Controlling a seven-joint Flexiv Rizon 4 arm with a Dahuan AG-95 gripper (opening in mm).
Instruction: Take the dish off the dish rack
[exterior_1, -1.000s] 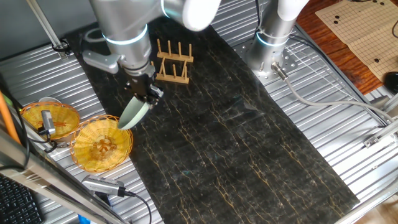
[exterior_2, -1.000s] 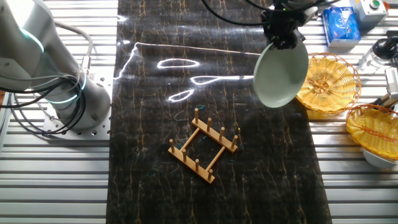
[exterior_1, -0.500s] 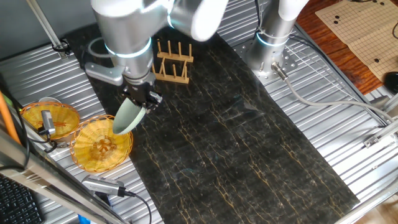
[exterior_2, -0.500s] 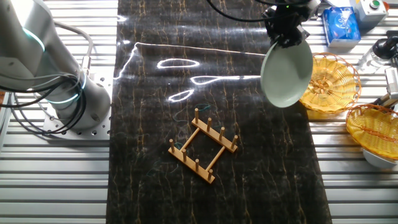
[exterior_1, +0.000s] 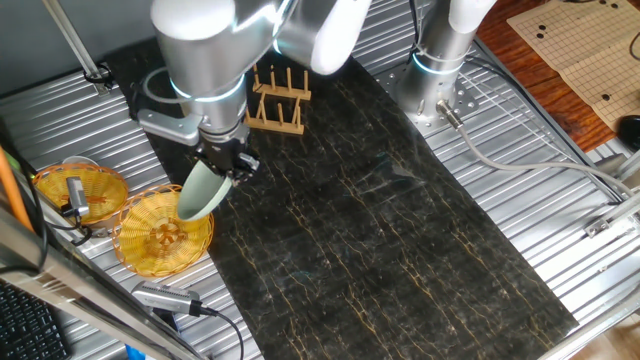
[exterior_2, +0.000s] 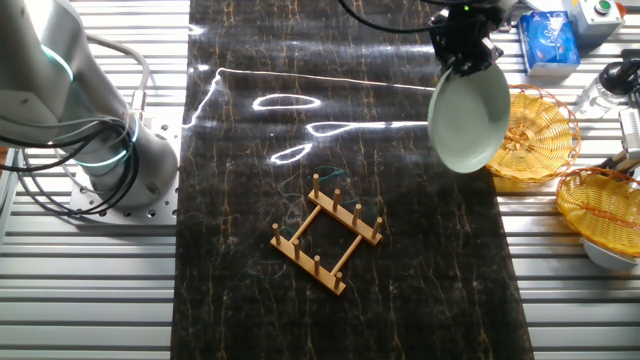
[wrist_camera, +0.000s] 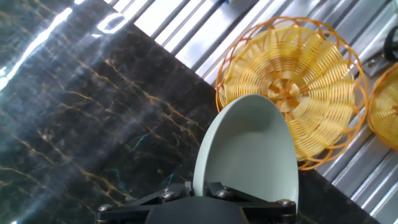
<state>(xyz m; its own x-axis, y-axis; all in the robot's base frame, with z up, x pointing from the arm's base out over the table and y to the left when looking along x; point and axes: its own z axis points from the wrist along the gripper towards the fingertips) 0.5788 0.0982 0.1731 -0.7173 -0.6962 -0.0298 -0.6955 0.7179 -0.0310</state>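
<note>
My gripper (exterior_1: 228, 160) is shut on the rim of the pale mint-green dish (exterior_1: 203, 192) and holds it in the air, hanging edge-down. The dish (exterior_2: 468, 118) hangs over the right edge of the dark mat, beside a yellow basket. In the hand view the dish (wrist_camera: 249, 149) sticks out from between the jaws, in front of the basket. The light-wood dish rack (exterior_1: 277, 98) stands bare on the mat; it also shows in the other fixed view (exterior_2: 326, 233), well apart from the dish.
Two yellow wicker baskets (exterior_1: 163, 232) (exterior_1: 82, 192) stand on the ribbed metal table beside the mat; they also show in the other fixed view (exterior_2: 537, 118) (exterior_2: 605, 210). My own arm's base (exterior_2: 110, 150) stands at the left. A blue packet (exterior_2: 548, 42) lies at the back.
The gripper has carried the dish sideways, away from the rack and closer to the near yellow basket. The rack has not moved.
</note>
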